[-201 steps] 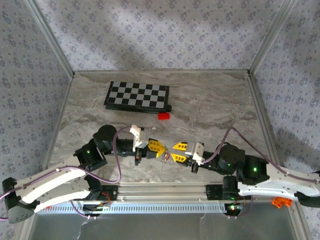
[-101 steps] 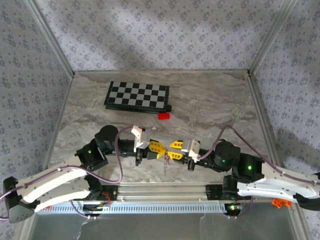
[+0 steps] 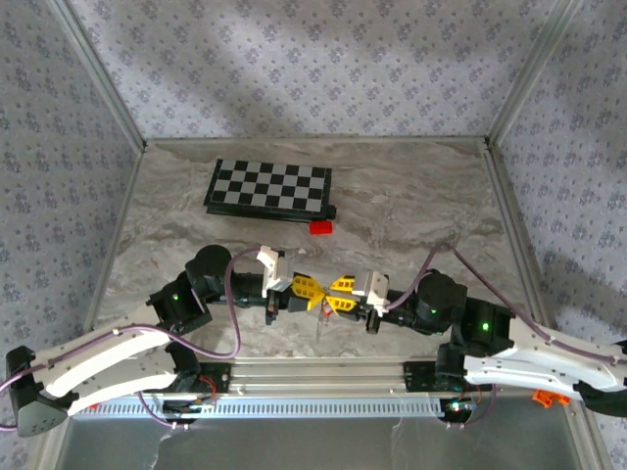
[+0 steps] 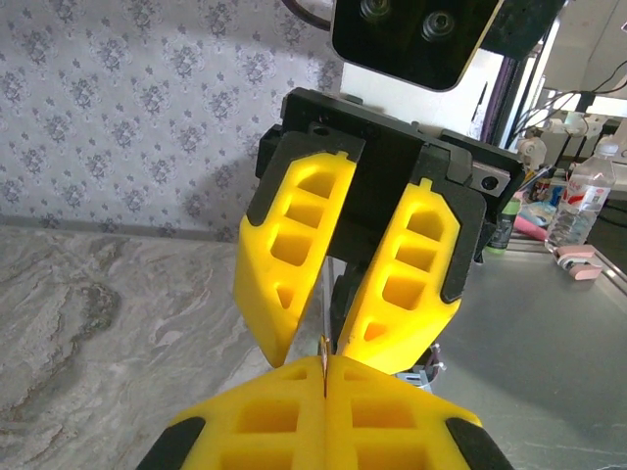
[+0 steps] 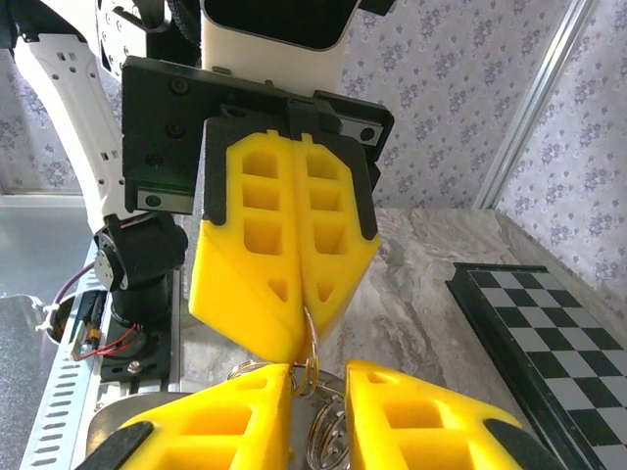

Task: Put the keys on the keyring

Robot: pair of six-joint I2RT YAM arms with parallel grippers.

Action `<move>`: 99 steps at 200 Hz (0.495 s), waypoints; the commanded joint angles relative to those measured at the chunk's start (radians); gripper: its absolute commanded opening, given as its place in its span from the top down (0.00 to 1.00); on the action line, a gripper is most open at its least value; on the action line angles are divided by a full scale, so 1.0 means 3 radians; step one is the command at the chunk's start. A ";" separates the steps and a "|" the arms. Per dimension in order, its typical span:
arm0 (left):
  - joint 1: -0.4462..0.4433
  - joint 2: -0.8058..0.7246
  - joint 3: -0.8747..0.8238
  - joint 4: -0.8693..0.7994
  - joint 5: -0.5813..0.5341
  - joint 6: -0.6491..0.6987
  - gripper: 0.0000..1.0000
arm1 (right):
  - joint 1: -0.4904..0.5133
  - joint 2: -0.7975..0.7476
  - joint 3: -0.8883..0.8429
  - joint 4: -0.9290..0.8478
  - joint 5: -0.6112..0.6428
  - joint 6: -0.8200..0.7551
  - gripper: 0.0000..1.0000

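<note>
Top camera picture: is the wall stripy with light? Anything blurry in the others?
Top external view: yes, slanted light and shadow bands cross the back wall; right wrist view: the keyring near the lens looks soft; left wrist view: the right background is washed out.

free: table [image 3: 421,196] far right | obstacles: checkerboard [image 3: 269,188] far centre (red block [image 3: 320,227] just beside it)

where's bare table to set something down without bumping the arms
Widest bare marble: the right side, between the red block and the right rail. Also the strip left of the checkerboard, and the band behind it. Crowded: near centre, where the left fingers and right fingers meet at the keyring.
</note>
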 commanded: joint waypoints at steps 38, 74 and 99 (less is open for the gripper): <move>-0.0030 -0.0020 0.0026 0.0160 0.0083 0.0031 1.00 | -0.0049 0.0036 0.0136 -0.0034 0.0005 0.0040 0.90; -0.0041 0.0013 0.0110 -0.0182 0.0013 0.0176 1.00 | -0.0068 0.0066 0.0239 -0.0278 -0.0012 0.0098 1.00; -0.0070 0.0059 0.0223 -0.0531 -0.0092 0.0343 0.98 | -0.0101 0.0111 0.0364 -0.0507 -0.0015 0.0110 1.00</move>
